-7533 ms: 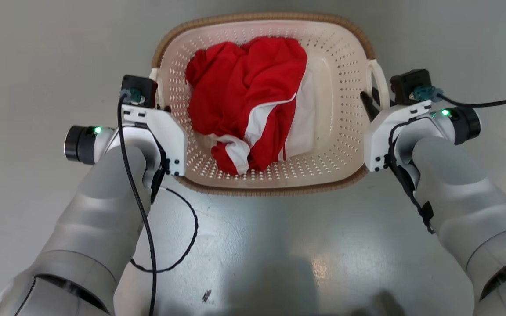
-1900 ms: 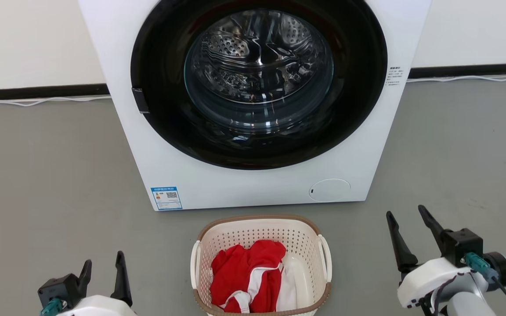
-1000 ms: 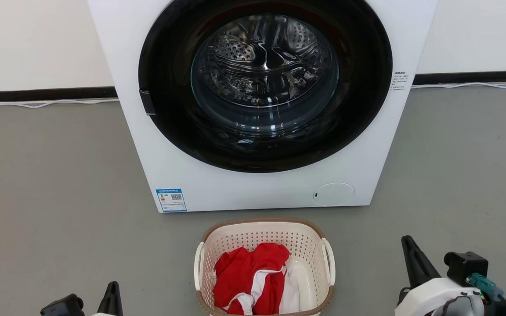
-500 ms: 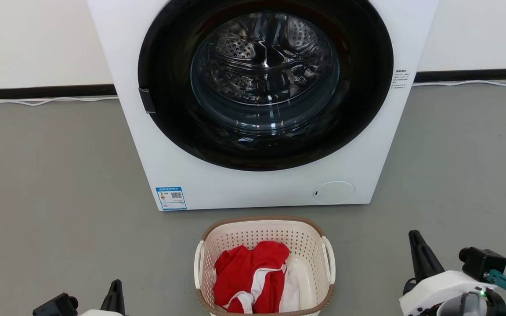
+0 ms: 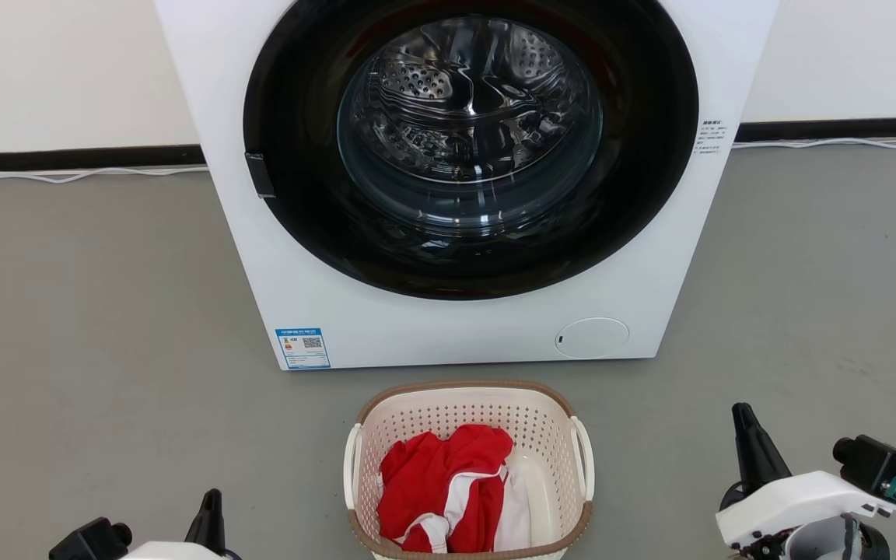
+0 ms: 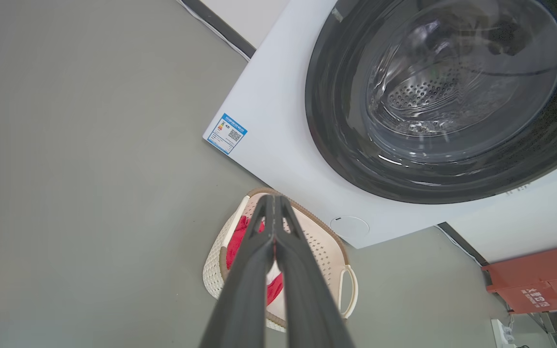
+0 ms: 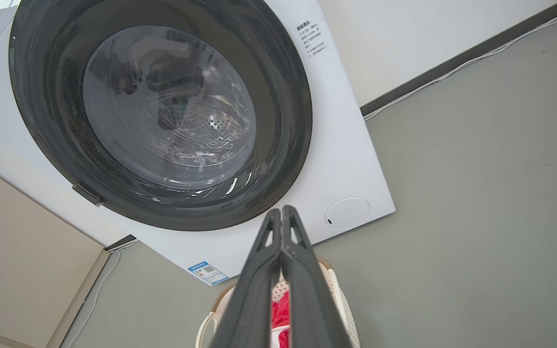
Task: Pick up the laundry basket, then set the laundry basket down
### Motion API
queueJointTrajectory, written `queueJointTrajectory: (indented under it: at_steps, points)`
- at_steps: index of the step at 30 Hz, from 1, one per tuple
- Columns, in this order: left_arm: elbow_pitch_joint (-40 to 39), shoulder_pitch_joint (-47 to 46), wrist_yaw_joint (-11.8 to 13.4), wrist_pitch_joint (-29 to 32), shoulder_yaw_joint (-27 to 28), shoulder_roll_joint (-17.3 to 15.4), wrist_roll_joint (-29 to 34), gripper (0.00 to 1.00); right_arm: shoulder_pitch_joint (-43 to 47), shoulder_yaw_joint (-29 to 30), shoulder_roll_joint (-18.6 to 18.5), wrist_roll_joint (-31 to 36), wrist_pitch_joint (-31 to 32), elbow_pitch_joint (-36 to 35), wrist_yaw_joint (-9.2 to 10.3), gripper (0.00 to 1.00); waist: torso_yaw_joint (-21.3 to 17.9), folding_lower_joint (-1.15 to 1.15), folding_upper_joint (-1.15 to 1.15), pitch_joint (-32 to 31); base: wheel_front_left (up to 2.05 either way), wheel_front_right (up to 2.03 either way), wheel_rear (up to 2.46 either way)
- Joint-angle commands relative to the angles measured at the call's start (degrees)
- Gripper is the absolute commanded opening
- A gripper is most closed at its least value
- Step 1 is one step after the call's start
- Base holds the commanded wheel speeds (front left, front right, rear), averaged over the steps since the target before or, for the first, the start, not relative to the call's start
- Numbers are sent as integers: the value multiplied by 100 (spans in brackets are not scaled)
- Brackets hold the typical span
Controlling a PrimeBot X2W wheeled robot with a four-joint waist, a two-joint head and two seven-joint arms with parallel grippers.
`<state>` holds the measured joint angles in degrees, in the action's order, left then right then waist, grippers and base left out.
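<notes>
Laundry corner in a bare, lab-like room.
A white front-loading washer point(image 5: 432, 334) stands on a plain grey floor point(image 5: 90, 311) by a white wall point(image 5: 59, 70) with black skirting point(image 5: 67, 158) and a loose cable point(image 5: 67, 177); a basket point(image 5: 463, 386) of red clothes point(image 5: 440, 490) sits before it, a red crate point(image 6: 535, 278) off to one side.

Head view: looking forward and down from above, facing the washer point(image 5: 467, 155) square on from well back, catching the laundry basket point(image 5: 466, 386) at the bottom edge.
Left wrist view: sighting along the left gripper point(image 6: 274, 197), rolled sideways, facing the washer from the left.
Right wrist view: sighting along the right gripper point(image 7: 281, 209), rolled the other way, facing the washer from the right.
Shared ground: overlapping on the washer door, the blue label point(image 5: 302, 348) and the basket.
</notes>
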<state>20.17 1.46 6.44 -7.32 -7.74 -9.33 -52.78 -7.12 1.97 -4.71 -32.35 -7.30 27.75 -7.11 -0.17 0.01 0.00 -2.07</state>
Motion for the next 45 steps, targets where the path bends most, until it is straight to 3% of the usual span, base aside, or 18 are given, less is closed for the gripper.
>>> queueJointTrajectory:
  at_steps: [1,45]
  points:
    - [-177,-343,-81,31,133,-53,-109,0,-125,3,-28,-175,38,-221,-20,0,0,-1,0,3,0,0,0]
    - [-405,-566,-773,746,818,315,-2126,0,-10,243,83,-3236,746,-828,-29,0,9,-1,0,120,0,0,0]
